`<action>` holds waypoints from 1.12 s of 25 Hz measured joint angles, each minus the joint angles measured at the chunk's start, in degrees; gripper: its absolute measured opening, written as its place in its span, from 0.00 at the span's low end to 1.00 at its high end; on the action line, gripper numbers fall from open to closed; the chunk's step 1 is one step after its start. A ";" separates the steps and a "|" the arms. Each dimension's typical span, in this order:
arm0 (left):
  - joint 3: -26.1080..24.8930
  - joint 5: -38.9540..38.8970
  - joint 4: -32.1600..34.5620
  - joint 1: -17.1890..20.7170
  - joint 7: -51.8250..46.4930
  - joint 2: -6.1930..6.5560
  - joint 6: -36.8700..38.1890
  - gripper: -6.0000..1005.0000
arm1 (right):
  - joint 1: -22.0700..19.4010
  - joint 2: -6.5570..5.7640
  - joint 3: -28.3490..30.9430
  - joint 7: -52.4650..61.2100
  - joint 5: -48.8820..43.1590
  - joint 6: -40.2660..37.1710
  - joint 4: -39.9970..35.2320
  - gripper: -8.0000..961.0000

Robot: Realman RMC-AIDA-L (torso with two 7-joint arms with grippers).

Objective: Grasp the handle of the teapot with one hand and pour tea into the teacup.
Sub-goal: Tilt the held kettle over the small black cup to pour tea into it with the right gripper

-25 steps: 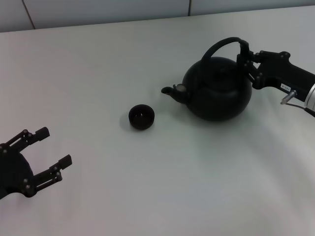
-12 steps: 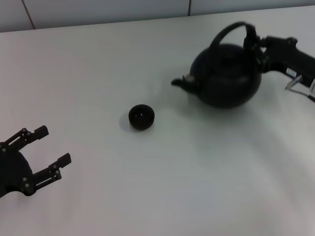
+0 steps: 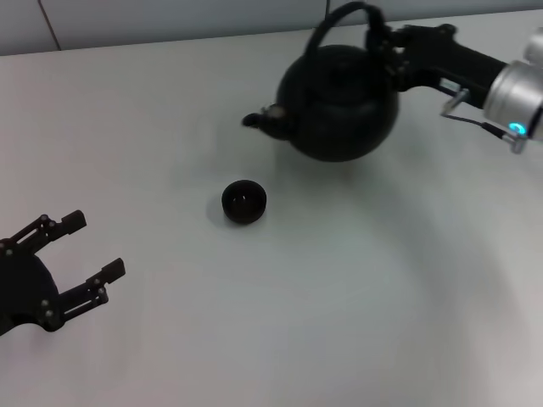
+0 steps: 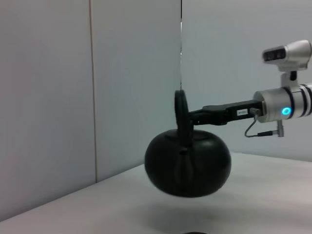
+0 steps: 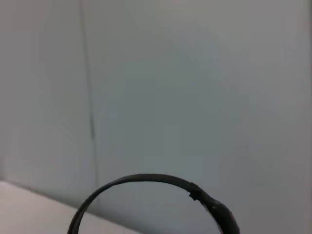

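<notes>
The black teapot (image 3: 339, 106) hangs in the air above the white table, its spout (image 3: 257, 121) pointing left toward the teacup. My right gripper (image 3: 380, 38) is shut on the right side of the arched handle (image 3: 339, 14). The left wrist view shows the teapot (image 4: 187, 158) lifted off the table with the right gripper (image 4: 190, 117) holding the handle (image 4: 180, 109). Only the handle's arc (image 5: 146, 181) shows in the right wrist view. The small black teacup (image 3: 243, 202) stands on the table, below and left of the spout. My left gripper (image 3: 85, 254) rests open at the near left.
The white table (image 3: 280, 322) stretches in front of me, with a pale wall (image 3: 170, 17) behind its far edge. The right arm's silver wrist (image 3: 519, 97) reaches in from the far right.
The right gripper has lifted the teapot off the table and carried it left and up, bringing the spout closer to the teacup. The left arm has stayed put.
</notes>
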 joint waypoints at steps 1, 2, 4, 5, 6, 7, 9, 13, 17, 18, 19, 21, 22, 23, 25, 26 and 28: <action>0.00 0.00 0.00 -0.04 0.00 0.00 0.00 0.81 | 0.40 0.01 -1.04 0.17 0.03 0.36 0.01 0.10; 0.00 0.00 0.00 -0.12 0.00 0.00 0.00 0.81 | 0.40 0.01 -1.04 0.17 0.03 0.36 0.01 0.10; 0.00 0.00 0.00 -0.12 0.00 0.00 0.00 0.81 | 0.98 0.01 -2.17 0.33 0.05 0.84 0.01 0.10; 0.00 -0.01 -0.05 -0.17 0.16 0.00 0.00 0.81 | 1.31 0.01 -2.47 0.37 0.01 1.21 0.01 0.10; 0.00 -0.04 -0.63 -0.24 0.80 0.00 0.00 0.81 | 1.31 0.01 -2.47 0.37 0.01 1.21 0.01 0.10; 0.00 -0.08 -1.15 -0.27 1.27 0.00 0.00 0.81 | 1.36 0.02 -2.50 0.37 -0.04 1.34 -0.03 0.10; 0.00 -0.10 -1.43 -0.29 1.48 0.00 0.00 0.81 | 1.37 0.02 -2.51 0.34 -0.11 1.43 -0.22 0.10; 0.00 -0.15 -1.52 -0.29 1.55 0.07 0.00 0.81 | 0.89 -0.01 -3.81 -0.38 -0.15 1.39 -1.55 0.10; 0.00 -0.30 -1.51 -0.27 1.57 0.09 0.00 0.81 | 0.24 0.02 -5.71 -2.03 -0.16 0.91 -3.72 0.10; 0.00 -0.30 -1.51 -0.27 1.57 0.09 0.00 0.81 | 0.18 0.03 -6.13 -2.41 -0.16 0.88 -4.16 0.10; 0.00 -0.39 -1.51 -0.26 1.57 0.08 0.00 0.81 | 0.17 0.02 -6.62 -2.68 -0.16 0.86 -4.65 0.10; 0.00 -0.52 -1.49 -0.19 1.58 0.13 0.00 0.81 | 0.13 0.00 -7.85 -3.40 -0.17 0.83 -5.44 0.10; 0.00 -0.52 -1.49 -0.17 1.57 0.15 0.00 0.81 | 0.13 0.00 -8.40 -3.92 -0.17 0.83 -5.78 0.10; 0.00 -0.52 -1.49 -0.17 1.57 0.15 0.00 0.81 | 0.11 0.00 -8.89 -4.43 -0.17 0.83 -6.07 0.10; 0.00 -0.52 -1.49 -0.14 1.52 0.17 0.00 0.81 | 0.07 0.06 -10.58 -5.90 -0.18 0.94 -6.85 0.10; 0.00 -0.52 -1.49 -0.14 1.52 0.17 0.00 0.81 | 0.07 0.06 -10.58 -5.90 -0.18 0.94 -6.85 0.10; 0.00 -0.53 -1.49 -0.03 1.39 0.18 0.02 0.81 | 0.10 0.10 -11.37 -6.52 -0.18 1.24 -7.30 0.10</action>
